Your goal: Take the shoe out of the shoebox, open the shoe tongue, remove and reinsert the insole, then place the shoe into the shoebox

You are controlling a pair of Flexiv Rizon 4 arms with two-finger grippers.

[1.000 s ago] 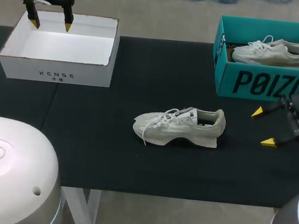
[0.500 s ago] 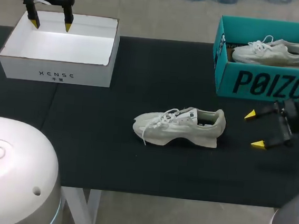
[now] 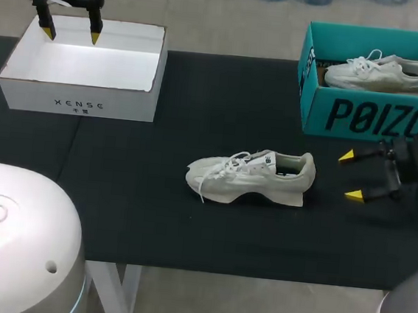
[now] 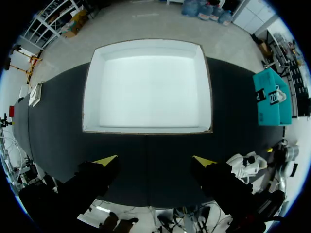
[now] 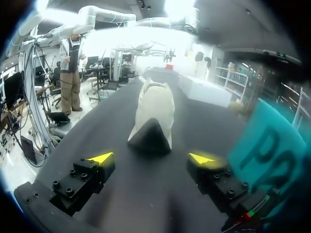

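Shoe [image 3: 255, 177] lies central on the tabletop [image 3: 139, 194]. The right gripper [image 3: 352, 175], wide open and empty near its heel, may shove it away. The left gripper [image 3: 71, 36] is likewise open and empty.

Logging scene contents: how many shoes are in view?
2. One sneaker lies on the black table, apart from both boxes; a second sneaker sits in the teal shoebox. The white box shows none; part of the teal shoebox's inside is hidden.
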